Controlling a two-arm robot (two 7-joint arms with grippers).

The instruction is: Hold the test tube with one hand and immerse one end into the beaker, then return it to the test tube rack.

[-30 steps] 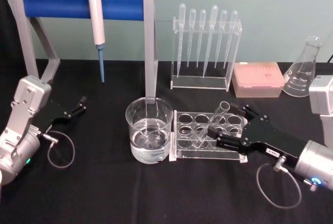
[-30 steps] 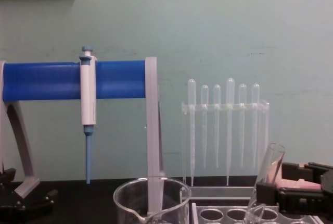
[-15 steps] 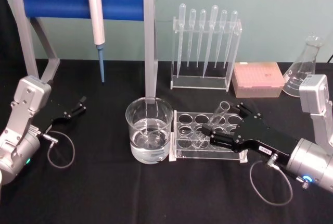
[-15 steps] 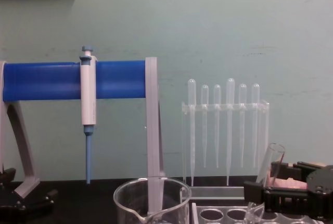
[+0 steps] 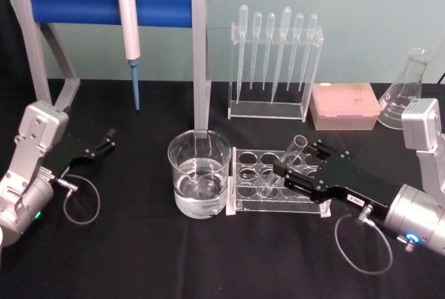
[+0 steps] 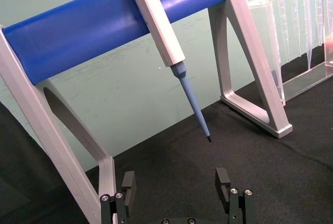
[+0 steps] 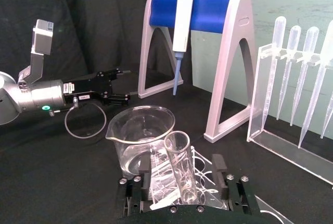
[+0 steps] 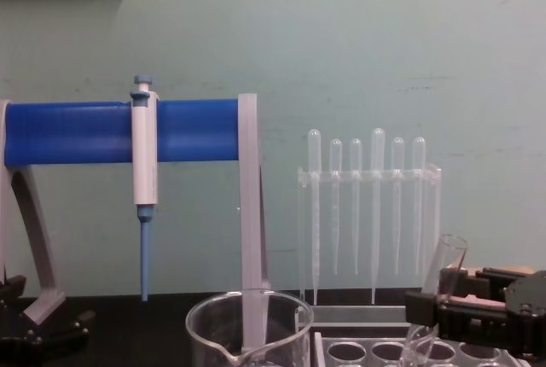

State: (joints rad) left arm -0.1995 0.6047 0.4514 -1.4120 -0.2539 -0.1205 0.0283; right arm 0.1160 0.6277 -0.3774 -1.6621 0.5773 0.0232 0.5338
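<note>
The black counter (image 5: 139, 257) carries everything, and I place it all from the beaker (image 5: 198, 201). Directly behind the beaker rises the blue-barred stand (image 5: 83, 0), one grey leg close to its back rim. Hard against the beaker's right side sits the clear test tube rack (image 5: 247, 201). The beaker itself holds clear liquid in its lower part.

My right gripper (image 7: 178, 179) reaches in low over the rack from the side away from the beaker. Its fingers (image 7: 217, 177) are spread, one on each side of the tube, with a gap showing on both sides, so nothing is pinched yet. My left gripper (image 5: 108, 140) rests well to the beaker's left, fingers also spread, idle.

The test tube (image 5: 286, 163) leans in a rack hole, closed end down and nearer the beaker, open rim tilted up and away from it.

I judge this to be the moment before the grasp, and the lean is the danger. If I close off-centre, one finger meets the glass first and levers it against the hole's edge. That could shove the rack into the beaker and slop the liquid. Smooth glass may also slide in a weak pinch. Lifting straight up while the tube stands aslant could drag the rack along.
</note>
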